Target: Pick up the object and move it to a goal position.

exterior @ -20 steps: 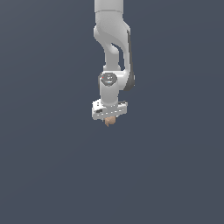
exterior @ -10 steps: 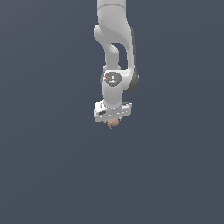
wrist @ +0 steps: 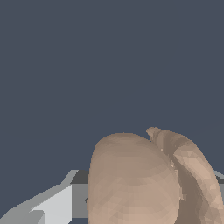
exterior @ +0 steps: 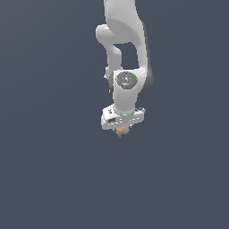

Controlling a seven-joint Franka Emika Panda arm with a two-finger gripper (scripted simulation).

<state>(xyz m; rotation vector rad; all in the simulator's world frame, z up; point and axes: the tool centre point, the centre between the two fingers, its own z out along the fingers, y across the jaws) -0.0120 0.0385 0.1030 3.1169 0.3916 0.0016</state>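
Now pincer closed around the tan-peach object.

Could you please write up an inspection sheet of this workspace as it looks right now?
Surface: nothing seen; only a plain dark blue-grey backdrop.
Job's things: the object, a tan-peach lump, sits directly under the white hand; it fills much of the wrist view.
Clutter: nothing seen.
Grippers: the gripper points down, shut on the object; its fingers are mostly hidden.
Cables: nothing seen.
Surroundings: nothing seen beyond the white arm; no goal marker visible.
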